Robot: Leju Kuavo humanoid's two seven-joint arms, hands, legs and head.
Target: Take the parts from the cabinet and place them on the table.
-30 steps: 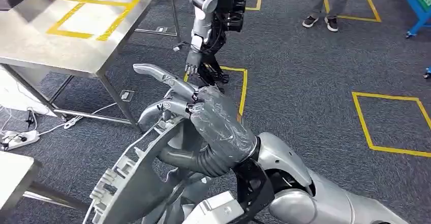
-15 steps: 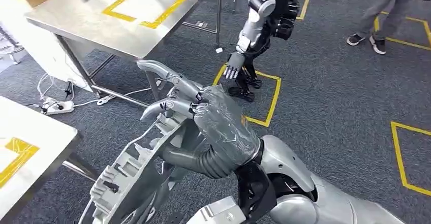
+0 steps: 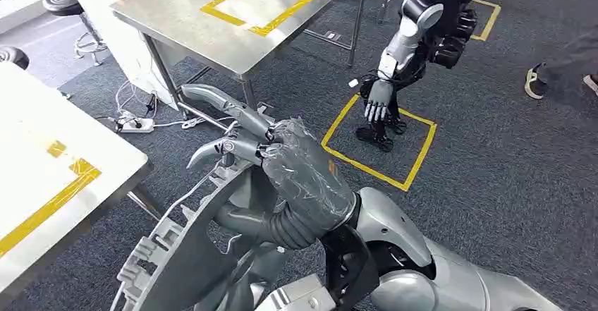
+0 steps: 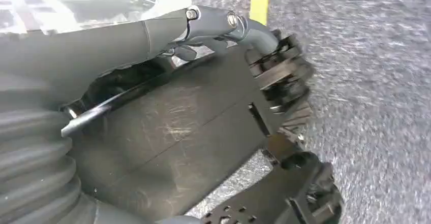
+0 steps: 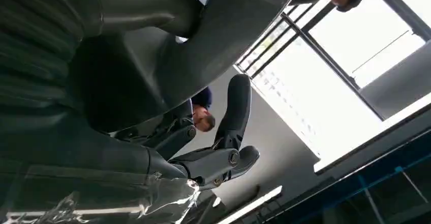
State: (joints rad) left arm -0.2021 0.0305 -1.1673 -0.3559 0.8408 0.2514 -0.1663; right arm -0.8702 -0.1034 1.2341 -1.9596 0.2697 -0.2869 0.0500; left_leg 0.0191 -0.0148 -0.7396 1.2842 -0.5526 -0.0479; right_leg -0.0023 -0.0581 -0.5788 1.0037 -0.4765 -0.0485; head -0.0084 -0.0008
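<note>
Head view: the right hand (image 3: 296, 173), wrapped in clear film, is curling its fingers over the rim of the large grey part (image 3: 183, 254); left wrist view: the left hand (image 4: 101, 82) is bracing the part's dark underside; a slip risks dropping it before the near table (image 3: 42, 177); another robot (image 3: 416, 36) is standing on grey carpet (image 3: 508, 149).

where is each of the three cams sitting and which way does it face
Head view: high on the body, facing forward and down at the carpet, two steel tables and another robot; its right hand grips a large grey part.
Left wrist view: behind the left hand, looking past the part to the carpet.
Right wrist view: behind the right hand, tilted up towards windows and ceiling.
All three share the grey part.
</note>
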